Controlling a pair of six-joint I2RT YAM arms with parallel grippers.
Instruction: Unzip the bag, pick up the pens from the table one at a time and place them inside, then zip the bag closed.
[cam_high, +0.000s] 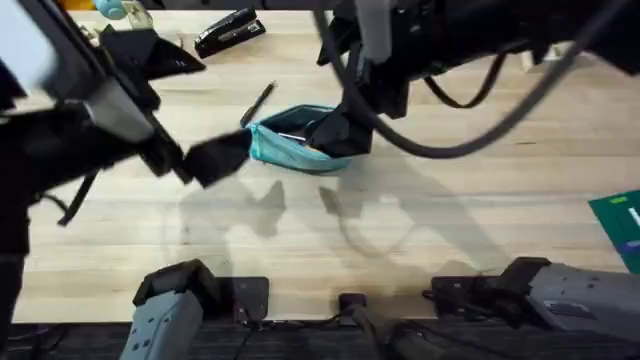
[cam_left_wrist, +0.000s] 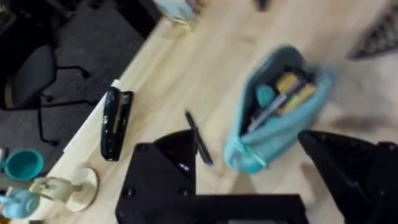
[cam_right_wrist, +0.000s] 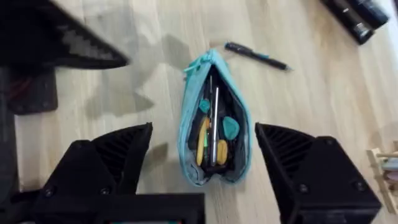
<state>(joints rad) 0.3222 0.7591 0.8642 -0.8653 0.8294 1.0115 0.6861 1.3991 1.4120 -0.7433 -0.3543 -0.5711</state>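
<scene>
Soft teal fabric pouch (cam_right_wrist: 213, 124) gapes unzipped to take pens; slim black pen (cam_right_wrist: 256, 55) waits beside it on the pale wood bench (cam_right_wrist: 298, 99). Left tool (cam_left_wrist: 261, 168) and right tool (cam_right_wrist: 205, 168) both spread, empty.

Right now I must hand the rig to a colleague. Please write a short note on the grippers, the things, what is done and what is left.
Left gripper: open, empty, above the table near the bag's end.
Right gripper: open, empty, above the bag.
Bag: unzipped, open, with a yellow-orange pen and other items inside.
Black pen: on the table beside the bag.
Done: unzipping, one pen in.
Left: put the black pen in, zip the bag.
</scene>
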